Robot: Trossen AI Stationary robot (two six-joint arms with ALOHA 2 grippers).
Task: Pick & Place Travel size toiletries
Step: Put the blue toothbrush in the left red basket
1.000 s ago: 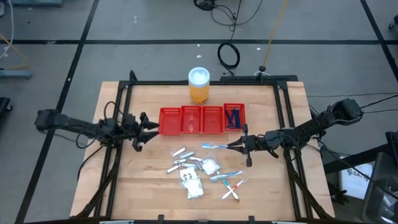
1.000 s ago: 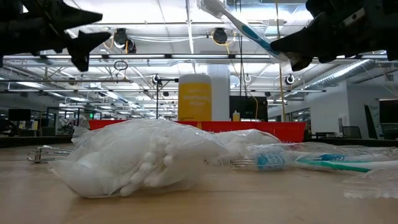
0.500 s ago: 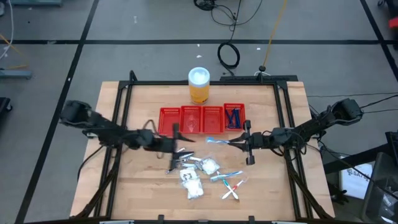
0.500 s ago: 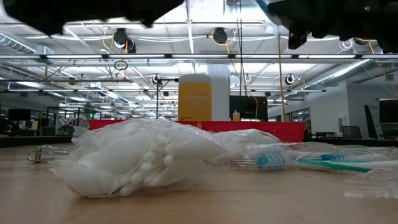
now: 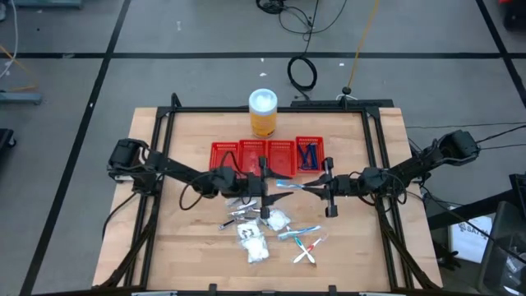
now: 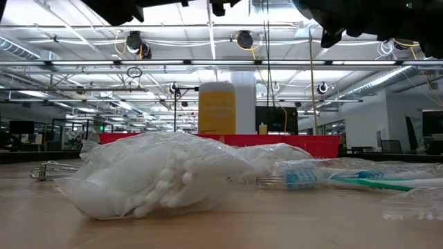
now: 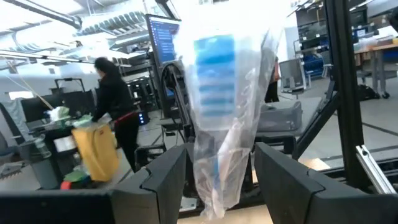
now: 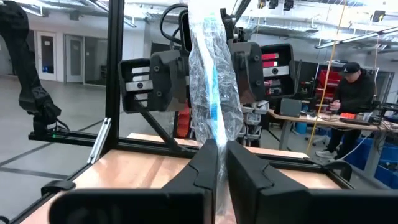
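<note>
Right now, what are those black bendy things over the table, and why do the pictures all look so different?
They are two robot arms, each ending in a pincer. One camera looks straight down; one sits at table height; one rides on each wrist. The right pincer is shut on a wrapped toothbrush, holding it up in the air. The left pincer has reached in, and its open fingers sit either side of the wrapper's other end. On the wooden table lie more small wrapped toiletries, a red tray with four boxes, and an orange jar.
</note>
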